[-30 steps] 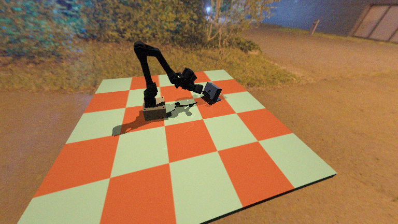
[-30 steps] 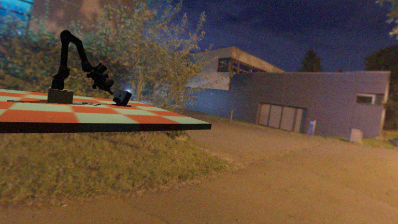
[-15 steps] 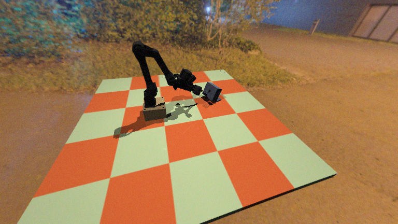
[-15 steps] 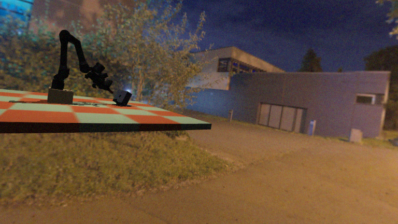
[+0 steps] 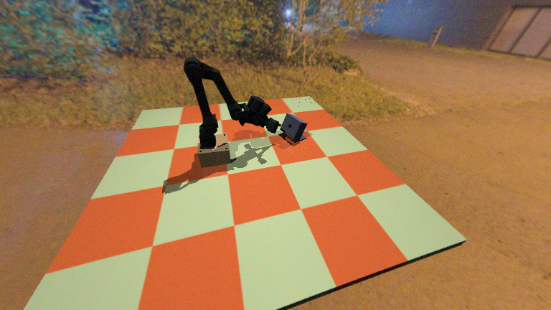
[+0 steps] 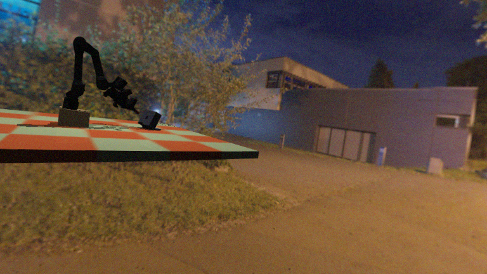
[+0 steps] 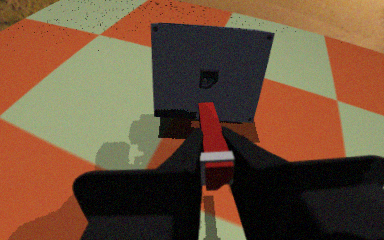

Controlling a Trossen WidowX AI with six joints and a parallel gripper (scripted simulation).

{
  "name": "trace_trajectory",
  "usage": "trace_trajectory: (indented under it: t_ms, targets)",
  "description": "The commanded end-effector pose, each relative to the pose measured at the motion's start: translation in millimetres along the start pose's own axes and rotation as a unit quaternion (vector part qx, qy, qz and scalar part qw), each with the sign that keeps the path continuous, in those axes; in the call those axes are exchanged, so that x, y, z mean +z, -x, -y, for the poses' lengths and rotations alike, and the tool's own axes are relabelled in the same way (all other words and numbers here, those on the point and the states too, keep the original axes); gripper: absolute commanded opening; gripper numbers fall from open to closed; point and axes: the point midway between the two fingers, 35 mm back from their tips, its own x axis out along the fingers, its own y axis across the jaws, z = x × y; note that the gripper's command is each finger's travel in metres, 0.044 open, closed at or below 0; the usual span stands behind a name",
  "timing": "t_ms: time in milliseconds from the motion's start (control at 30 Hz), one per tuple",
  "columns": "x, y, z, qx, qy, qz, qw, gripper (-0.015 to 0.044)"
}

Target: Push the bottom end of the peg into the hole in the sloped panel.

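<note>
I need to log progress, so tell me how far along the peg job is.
Done: the red peg is picked up.
In hand: the gripper is shut on it, near the sloped panel.
Left: the hole shows unfilled, so aligning, inserting, releasing and backing away remain.

End effector [image 5: 276, 127] [image 6: 137, 111] [image 7: 210, 133] (seemingly pitched downward) clamped shut.
</note>
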Motion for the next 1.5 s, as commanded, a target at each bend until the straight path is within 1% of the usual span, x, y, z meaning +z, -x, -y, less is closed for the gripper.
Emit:
trace_trajectory:
  t_ms: [0,1467]
  targets:
    - [0,-3,0,0.0,-0.007,0.002,1.0,0.0]
    - [4,-31,6,-0.01,-0.047,0.033,0.998,0.0]
